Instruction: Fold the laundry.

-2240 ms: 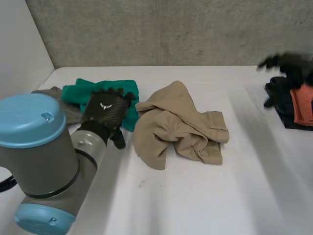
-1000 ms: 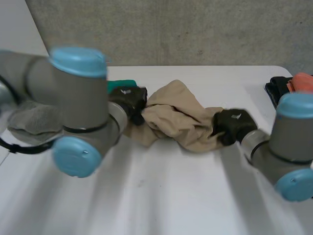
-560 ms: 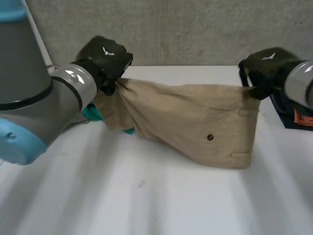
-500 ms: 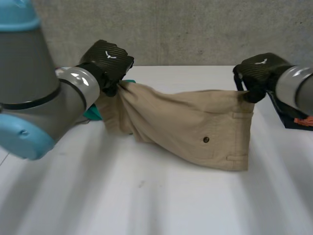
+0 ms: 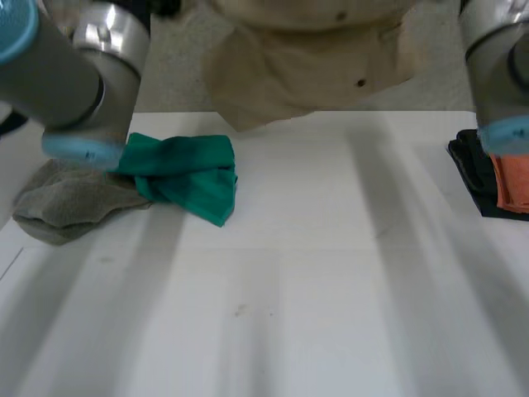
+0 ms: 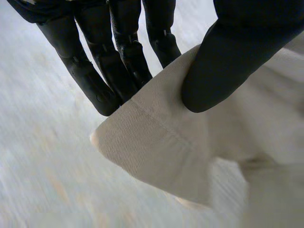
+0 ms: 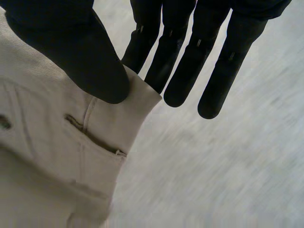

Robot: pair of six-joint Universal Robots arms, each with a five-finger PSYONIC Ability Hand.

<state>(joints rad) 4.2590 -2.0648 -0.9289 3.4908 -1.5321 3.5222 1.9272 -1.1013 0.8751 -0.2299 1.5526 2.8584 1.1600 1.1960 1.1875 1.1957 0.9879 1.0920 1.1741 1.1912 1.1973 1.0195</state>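
Since half a second ago both arms have gone up. The tan garment (image 5: 307, 62) was stretched low over the counter (image 5: 331, 289) and now hangs clear of it, in front of the grey wall, between the left arm (image 5: 78, 74) and right arm (image 5: 496, 58).

Left hand (image 6: 237, 52): thumb bears down on a hemmed corner of the garment, pinching it against the fingers (image 6: 90, 76) behind the cloth.

Right hand (image 7: 66, 42): thumb pins a corner next to a belt loop and a pocket slit against the nearest finger. The other fingers (image 7: 218, 66) are straight and off the cloth.

On the counter, below the left arm: a crumpled green cloth (image 5: 186, 174) touching a grey cloth (image 5: 66, 203). At the right edge: a black and orange stack (image 5: 496, 182).
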